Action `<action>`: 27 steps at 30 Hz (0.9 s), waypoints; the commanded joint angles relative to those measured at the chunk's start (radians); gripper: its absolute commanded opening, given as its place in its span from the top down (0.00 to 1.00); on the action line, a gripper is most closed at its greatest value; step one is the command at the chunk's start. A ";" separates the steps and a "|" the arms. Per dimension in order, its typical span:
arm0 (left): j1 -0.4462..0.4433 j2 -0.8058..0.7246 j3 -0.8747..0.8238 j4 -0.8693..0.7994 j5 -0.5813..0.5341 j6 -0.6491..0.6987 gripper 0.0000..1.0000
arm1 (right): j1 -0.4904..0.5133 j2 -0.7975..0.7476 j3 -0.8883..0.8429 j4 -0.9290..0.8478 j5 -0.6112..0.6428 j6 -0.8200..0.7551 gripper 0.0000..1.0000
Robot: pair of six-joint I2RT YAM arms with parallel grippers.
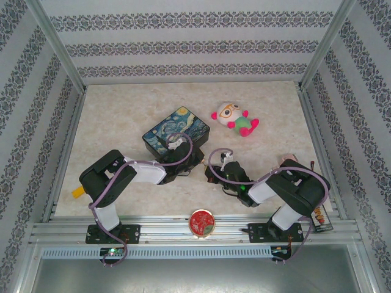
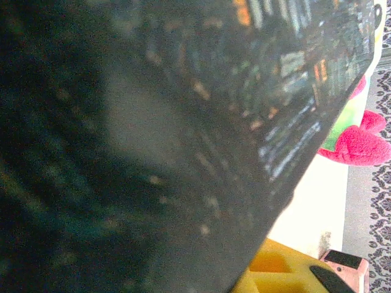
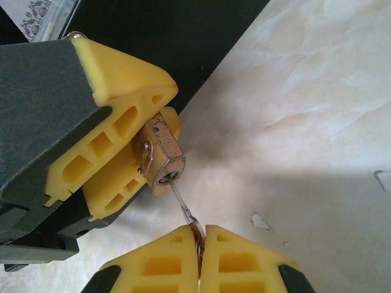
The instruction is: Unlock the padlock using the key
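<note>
- Left jaws, yellow ribbed plastic, clamp the small boxy brass padlock [image 3: 164, 152].
- Right jaws pinch together on a thin silvery key [image 3: 181, 202], its tip at the keyhole just ahead.
- Pale marbled desk [image 3: 305, 122] lies beneath.

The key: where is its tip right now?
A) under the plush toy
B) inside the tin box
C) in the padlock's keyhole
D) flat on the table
C: the right wrist view shows the key, pinched by the right gripper, running into the keyhole of the padlock.
</note>
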 commanded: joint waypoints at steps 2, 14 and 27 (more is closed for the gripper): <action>0.007 0.049 -0.031 0.020 0.137 -0.123 0.80 | -0.026 0.002 0.020 0.039 -0.030 0.013 1.00; 0.007 0.049 -0.033 0.029 0.146 -0.119 0.79 | -0.085 0.010 0.045 0.058 -0.145 0.041 1.00; 0.007 0.039 -0.042 0.038 0.159 -0.117 0.80 | -0.171 0.004 0.059 0.067 -0.313 0.060 1.00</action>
